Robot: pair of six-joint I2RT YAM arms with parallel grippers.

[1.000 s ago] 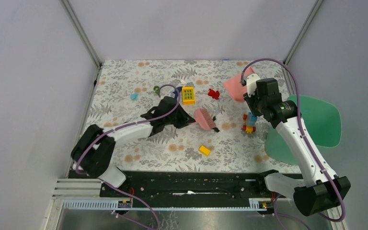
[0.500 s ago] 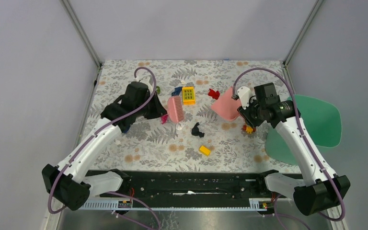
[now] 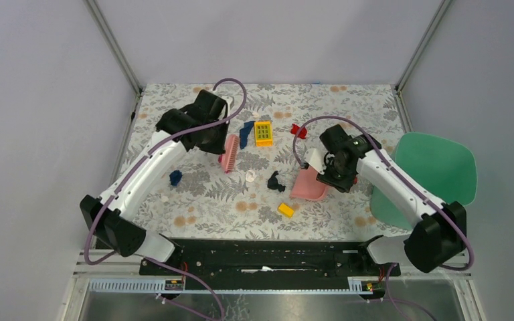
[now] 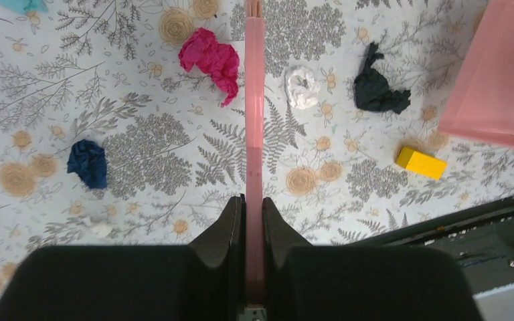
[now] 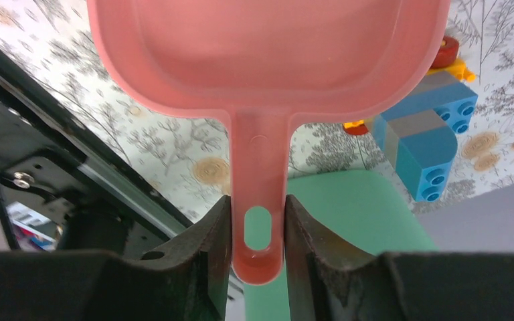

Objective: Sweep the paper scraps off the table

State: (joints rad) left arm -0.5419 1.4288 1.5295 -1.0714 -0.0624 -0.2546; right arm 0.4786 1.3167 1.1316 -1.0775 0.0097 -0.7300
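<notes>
Left pincer (image 4: 254,204), clamped on the brush (image 4: 254,100), should sweep the scraps (image 4: 209,59) ahead of it rightward into the dustpan (image 5: 268,53) held low by the right pincer (image 5: 258,214).

gap of table (image 3: 204,200) between brush (image 3: 229,152) and dustpan (image 3: 310,185), dark scrap (image 3: 276,181) and yellow block (image 3: 286,210) in the way

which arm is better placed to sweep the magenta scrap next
Left. The left gripper grips the pink brush, just beside the magenta scrap; the right gripper only holds the dustpan.
</notes>
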